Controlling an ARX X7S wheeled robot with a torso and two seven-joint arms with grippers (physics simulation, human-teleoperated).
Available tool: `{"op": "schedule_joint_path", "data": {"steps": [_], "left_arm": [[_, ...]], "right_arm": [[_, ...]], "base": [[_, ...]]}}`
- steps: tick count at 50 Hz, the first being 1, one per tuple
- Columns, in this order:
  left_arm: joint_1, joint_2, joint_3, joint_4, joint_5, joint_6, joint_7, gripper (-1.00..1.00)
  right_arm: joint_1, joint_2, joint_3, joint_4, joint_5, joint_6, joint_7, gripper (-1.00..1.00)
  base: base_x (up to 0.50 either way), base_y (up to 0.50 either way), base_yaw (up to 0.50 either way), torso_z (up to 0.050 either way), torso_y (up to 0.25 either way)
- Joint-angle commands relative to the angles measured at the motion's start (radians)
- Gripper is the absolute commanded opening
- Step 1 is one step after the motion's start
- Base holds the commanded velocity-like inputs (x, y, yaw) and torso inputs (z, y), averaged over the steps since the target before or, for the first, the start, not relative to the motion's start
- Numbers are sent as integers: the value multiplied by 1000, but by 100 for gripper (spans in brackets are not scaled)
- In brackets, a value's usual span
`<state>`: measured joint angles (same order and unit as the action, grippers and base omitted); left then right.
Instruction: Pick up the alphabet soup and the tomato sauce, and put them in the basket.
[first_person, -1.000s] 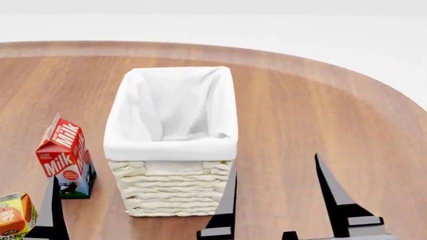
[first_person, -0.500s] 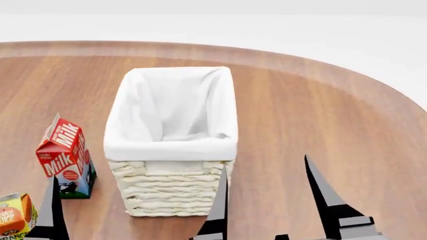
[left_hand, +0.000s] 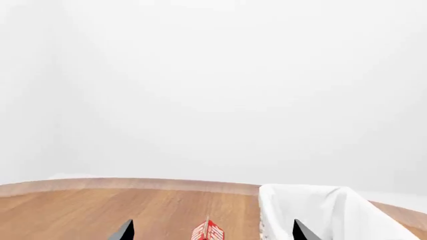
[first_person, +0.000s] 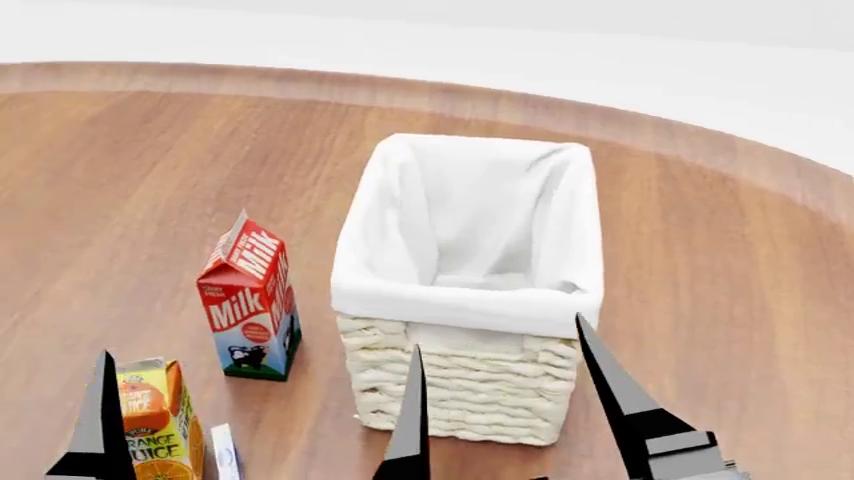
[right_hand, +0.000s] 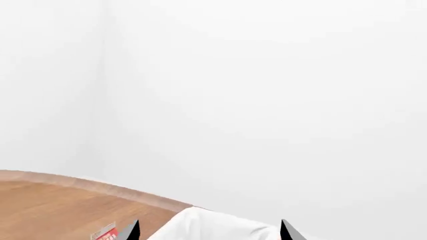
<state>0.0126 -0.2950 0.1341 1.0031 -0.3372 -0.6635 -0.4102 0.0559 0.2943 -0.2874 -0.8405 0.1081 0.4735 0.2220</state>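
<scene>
The alphabet soup and the tomato sauce are out of view in every frame. The basket (first_person: 467, 290), cream wicker with a white cloth liner, stands mid-table and holds nothing that shows. My right gripper (first_person: 498, 340) is open in front of the basket's near wall, and its two dark fingers rise over the wicker. In the right wrist view the right gripper (right_hand: 209, 231) frames the basket's liner (right_hand: 220, 225). My left gripper (left_hand: 212, 232) is open, with the milk carton far ahead between its tips. Only one of its fingers (first_person: 100, 420) shows in the head view.
A red and white milk carton (first_person: 250, 300) stands left of the basket. An orange juice carton (first_person: 158, 425) is at the near left, with a small white object (first_person: 224, 455) beside it. The round wooden table's far edge (first_person: 534, 105) curves behind the basket.
The head view has swung left, so the basket and milk carton sit further right in it. The orange juice carton shows more fully. My right gripper's fingers have shifted left.
</scene>
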Motion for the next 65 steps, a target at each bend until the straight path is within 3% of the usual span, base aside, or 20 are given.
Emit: {"op": "schedule_joint_path", "data": {"steps": [1,13,23,39,50,65], "left_arm": [[-6,15,-15,-23,3,54,32,100],[-8,8,-14,-28,-5,61,24,100],[-8,1,-15,-21,-16,62,16,100],[-10,-10,-9,-26,-23,70,6,100],[-22,-13,-16,-22,-55,38,-14,100],[-23,-46,-3,-15,-93,65,-39,100]], "right_arm": [[-3,-13,19,-8,2,-21,-29,100],[8,-26,36,6,2,12,8,100],[9,-28,42,2,9,20,20,100],[15,-21,31,5,14,24,25,100],[19,-16,26,9,12,36,35,100],[23,-9,14,2,13,43,41,100]], "base": [[0,0,500,0,0],[0,0,465,0,0],[21,5,0,0,0],[487,113,0,0,0],[7,2,0,0,0],[0,0,0,50,0]]}}
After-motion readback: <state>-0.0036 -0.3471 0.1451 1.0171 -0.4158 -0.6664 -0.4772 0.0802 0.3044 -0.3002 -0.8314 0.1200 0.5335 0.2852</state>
